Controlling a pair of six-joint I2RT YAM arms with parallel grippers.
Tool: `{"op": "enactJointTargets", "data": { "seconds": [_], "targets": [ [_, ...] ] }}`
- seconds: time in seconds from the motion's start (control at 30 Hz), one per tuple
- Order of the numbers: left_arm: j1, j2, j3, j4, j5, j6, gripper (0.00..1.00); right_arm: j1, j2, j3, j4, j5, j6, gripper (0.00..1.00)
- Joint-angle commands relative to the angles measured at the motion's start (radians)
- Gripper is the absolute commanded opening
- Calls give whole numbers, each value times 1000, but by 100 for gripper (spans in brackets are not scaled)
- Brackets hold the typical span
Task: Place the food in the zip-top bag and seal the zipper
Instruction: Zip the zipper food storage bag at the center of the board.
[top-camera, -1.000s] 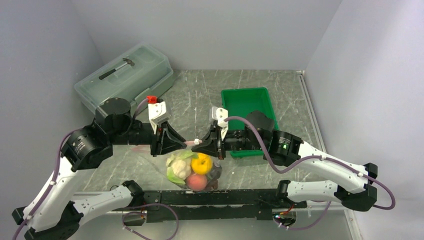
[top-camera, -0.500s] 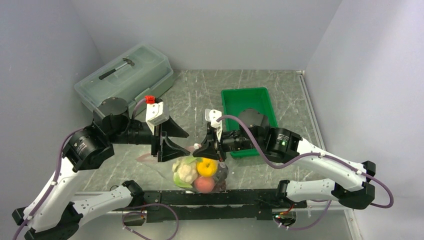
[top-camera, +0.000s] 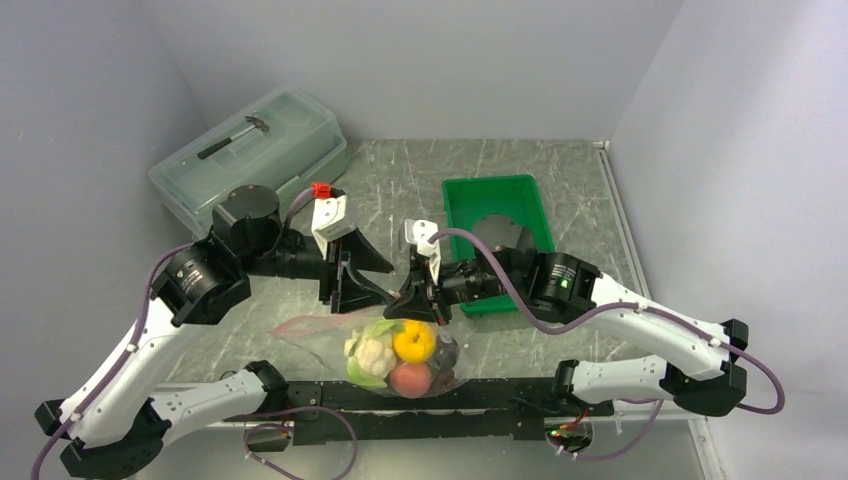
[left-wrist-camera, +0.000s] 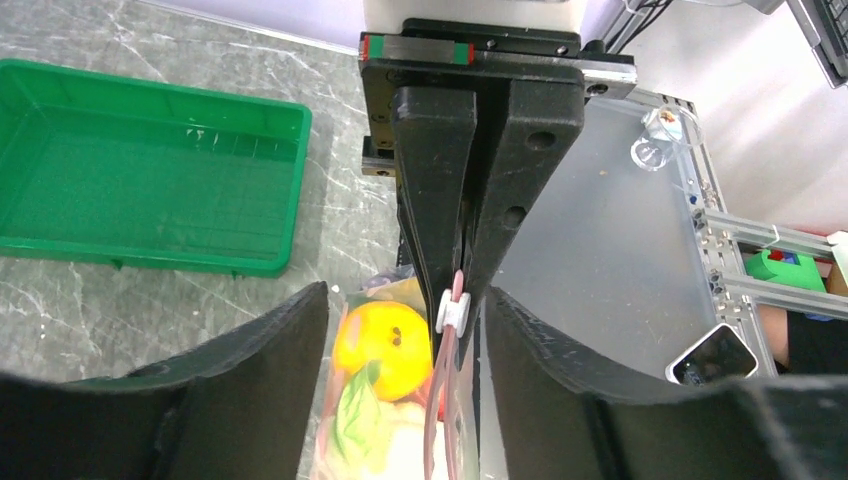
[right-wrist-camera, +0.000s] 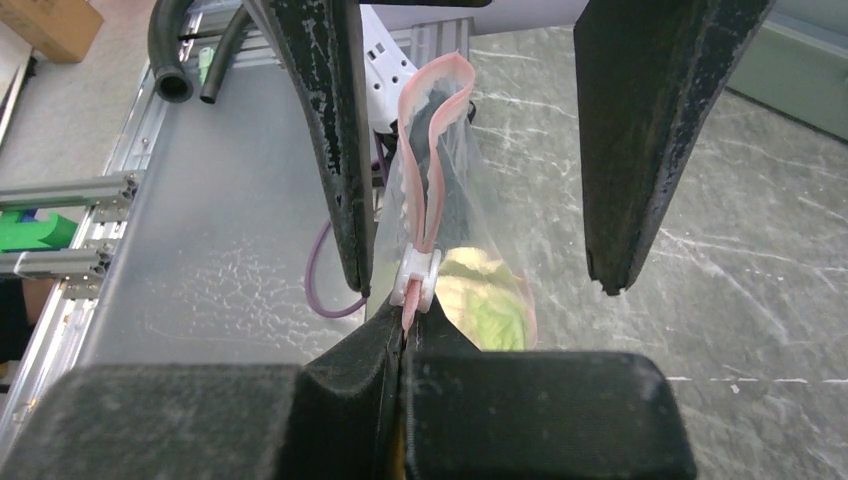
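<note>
One hold: right gripper (top-camera: 415, 305) pinched on zipper (right-wrist-camera: 432, 190), left gripper (top-camera: 372, 280) wide, empty. Could slip under food (top-camera: 400, 350) weight, dropping zip-top bag (top-camera: 305, 327) unsealed.

The clear zip-top bag (top-camera: 325, 328) bulges near the table's (top-camera: 400, 180) front edge, stuffed with a white cauliflower (top-camera: 372, 352), a yellow-orange fruit (top-camera: 413, 342) and a pink-red peach (top-camera: 410, 379). Its pink zipper (right-wrist-camera: 437, 66) is pinched in the right gripper (right-wrist-camera: 405, 348) just behind the white slider (right-wrist-camera: 417, 275). Past the slider its two strips gape in a loop.
</note>
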Motion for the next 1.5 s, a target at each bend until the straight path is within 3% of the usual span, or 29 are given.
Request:
{"op": "enactJointTargets", "data": {
  "seconds": [0.0, 0.23, 0.77, 0.93, 1.03, 1.47],
  "targets": [
    [2, -1, 5, 55, 57, -19, 58, 1, -5, 72, 77, -25, 19, 0],
    [3, 4, 6, 24, 86, -2, 44, 1, -2, 85, 73, -18, 22, 0],
    [2, -2, -1, 7, 98, 12, 33, 0, 9, 98, 64, -13, 23, 0],
    [2, 1, 2, 8, 108, 14, 17, -1, 6, 89, 68, -8, 24, 0],
    [3, 2, 0, 12, 117, 12, 0, 0, 7, 84, 66, -2, 23, 0],
    [2, -16, -16, -15, 100, 27, 0, -5, -64, 82, 68, 102, 15, 0]
  ]
}}
